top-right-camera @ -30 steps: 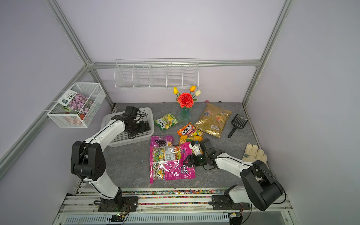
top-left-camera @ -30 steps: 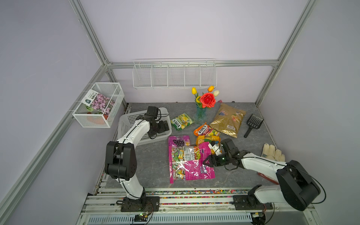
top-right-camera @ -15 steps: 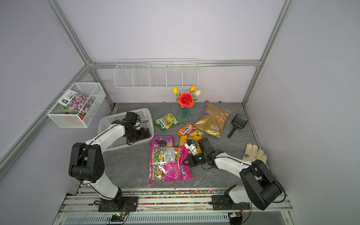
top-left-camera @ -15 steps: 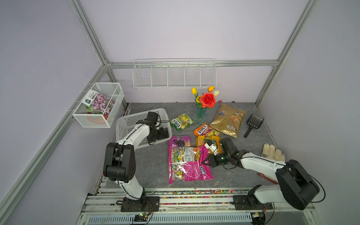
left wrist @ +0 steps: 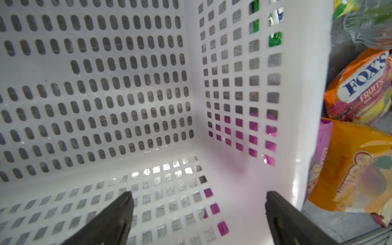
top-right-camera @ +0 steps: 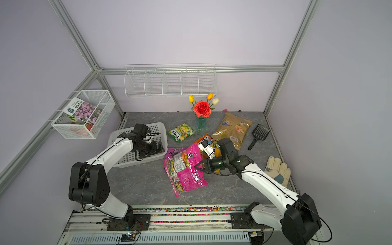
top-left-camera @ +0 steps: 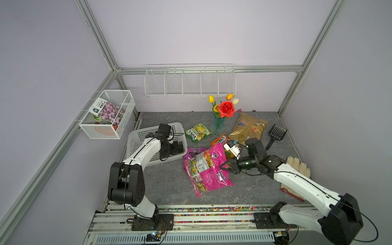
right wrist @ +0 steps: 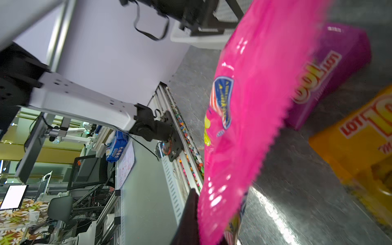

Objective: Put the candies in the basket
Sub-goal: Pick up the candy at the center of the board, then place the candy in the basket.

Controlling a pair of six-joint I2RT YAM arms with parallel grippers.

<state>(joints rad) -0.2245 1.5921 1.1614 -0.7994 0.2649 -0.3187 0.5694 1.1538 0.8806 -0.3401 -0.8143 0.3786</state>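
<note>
Right gripper (top-left-camera: pixel 225 167) pinches the pink bag (top-left-camera: pixel 209 169) at frame centre.
Left gripper (top-left-camera: pixel 177 148), fingers spread, sits inside the basket (top-left-camera: pixel 135 135).

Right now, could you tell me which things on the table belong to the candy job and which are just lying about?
Job: white basket, pink bag, green FOX'S bag, orange FOX'S bag, purple bag, orange mango bag, gold bag.

Lying about: flower vase, black scoop, work glove, wire cube basket, wire rack.

A flower vase (top-left-camera: pixel 219 125), black scoop (top-left-camera: pixel 275 135) and work glove (top-left-camera: pixel 297 169) sit on the table.
</note>
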